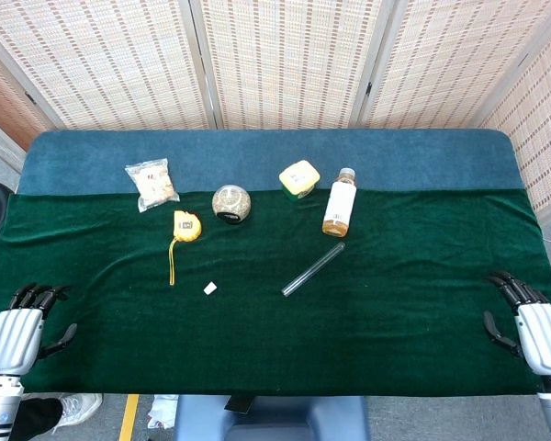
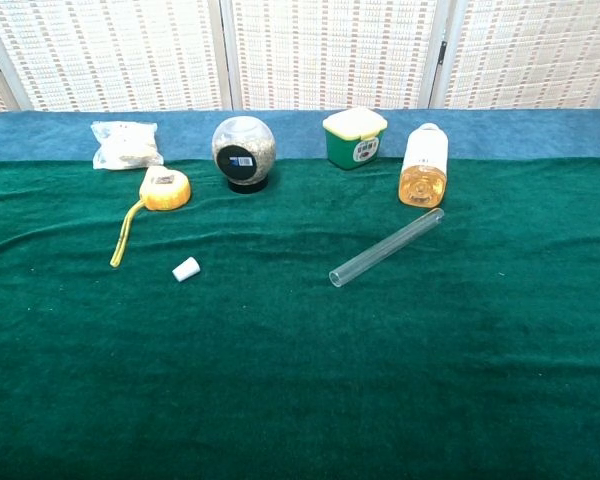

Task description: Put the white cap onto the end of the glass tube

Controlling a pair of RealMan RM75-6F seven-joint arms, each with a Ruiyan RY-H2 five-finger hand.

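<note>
No legible text; labels on green box (image 2: 354, 140) and round jar (image 2: 243, 152) too small

White cap (image 1: 209, 288) lies left of glass tube (image 1: 313, 268) on the green-covered desk (image 1: 395, 303), well apart, with the left robot hand (image 1: 18, 335) and right robot hand (image 1: 533, 326) empty, fingers apart, at the near corners.
</note>
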